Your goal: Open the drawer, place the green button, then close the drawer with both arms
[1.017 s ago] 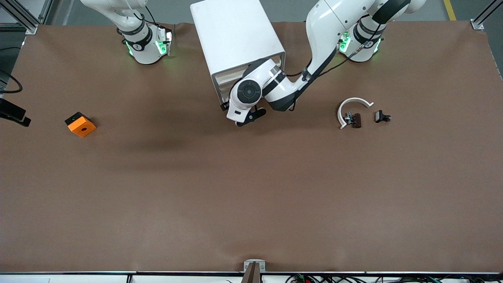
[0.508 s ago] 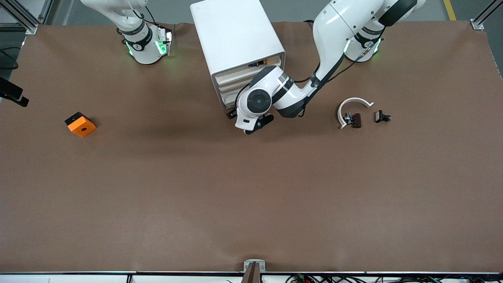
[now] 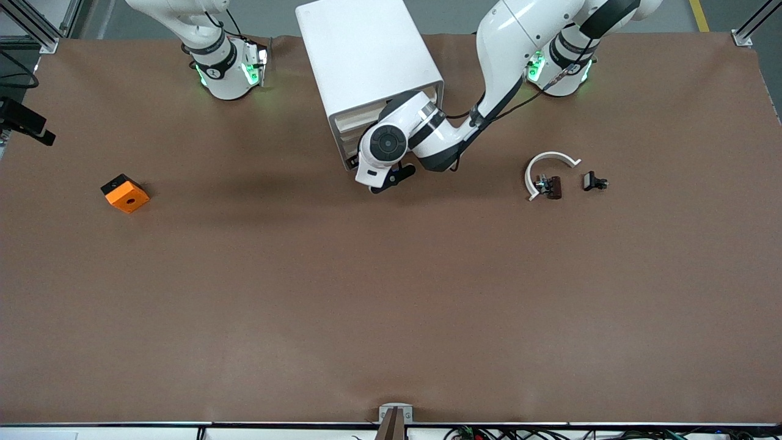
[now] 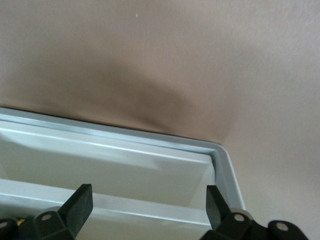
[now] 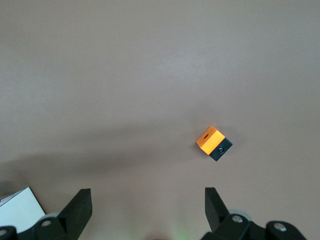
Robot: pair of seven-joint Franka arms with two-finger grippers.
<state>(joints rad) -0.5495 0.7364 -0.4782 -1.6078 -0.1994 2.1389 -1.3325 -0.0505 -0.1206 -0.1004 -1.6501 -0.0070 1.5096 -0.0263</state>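
Observation:
The white cabinet (image 3: 366, 55) stands between the two arm bases, its tray fronts turned toward the front camera. The left arm's hand (image 3: 383, 145) is low against those fronts. In the left wrist view my left gripper (image 4: 147, 200) is open and holds nothing. It hangs just over the drawer (image 4: 150, 142), the lowest tray. The drawer is closed, and the cabinet's grey rim frames the white tray fronts. The button is out of view. My right gripper (image 5: 147, 200) is open and empty, high over the table near the orange cube (image 5: 213, 142).
The orange cube (image 3: 124, 193) with a black hole lies toward the right arm's end. A white arc (image 3: 548, 165) and small black clips (image 3: 594, 181) lie toward the left arm's end. A dark piece (image 3: 27, 125) shows at the view's edge, above the right arm's end.
The left hand drew away from the cabinet toward the front camera, then came back against the tray fronts. The dark piece at the right arm's end moved up in the front view.

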